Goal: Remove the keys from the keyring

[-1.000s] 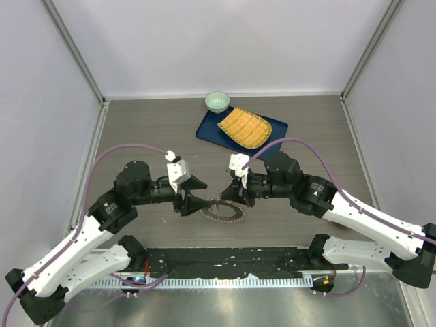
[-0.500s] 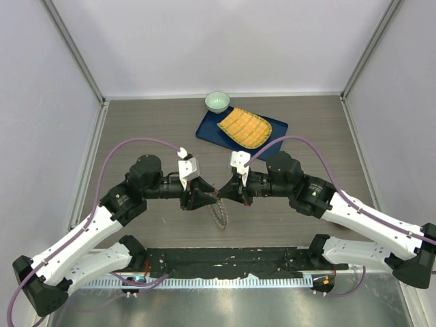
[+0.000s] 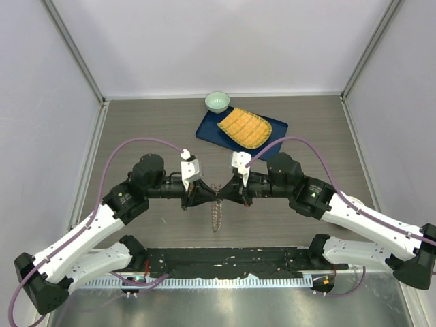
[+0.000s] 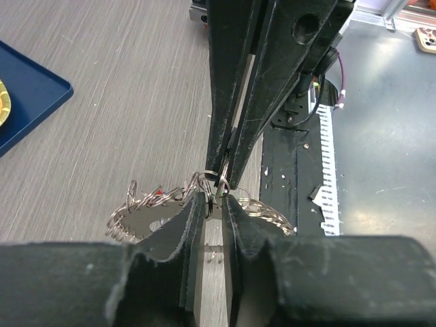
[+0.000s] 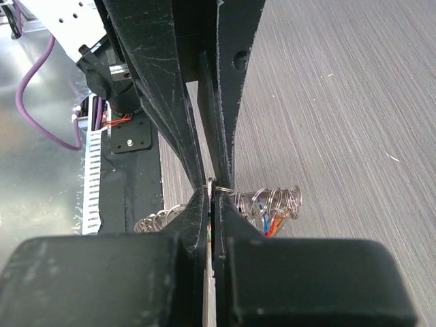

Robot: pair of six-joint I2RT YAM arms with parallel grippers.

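Top external: left gripper (image 3: 211, 193) meets right gripper's (image 3: 223, 193) keyring (image 3: 216, 215).

Table (image 3: 136, 119) grey-brown, wood-grained; far tray (image 3: 207, 131) navy, its mat (image 3: 245, 127) yellow-orange with a grid pattern; bowl (image 3: 217, 101) pale green. Keys (image 5: 276, 202) silvery, a few red and blue; cables (image 3: 139, 140) purple.

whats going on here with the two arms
Two robot arms are working on a ring loaded with keys. The right gripper is shut on the top of the keyring, which hangs edge-on between the arms. The left gripper meets it tip to tip, its fingers narrowly apart on either side of the ring; whether it grips yet is unclear. The keys are bunched on the ring.
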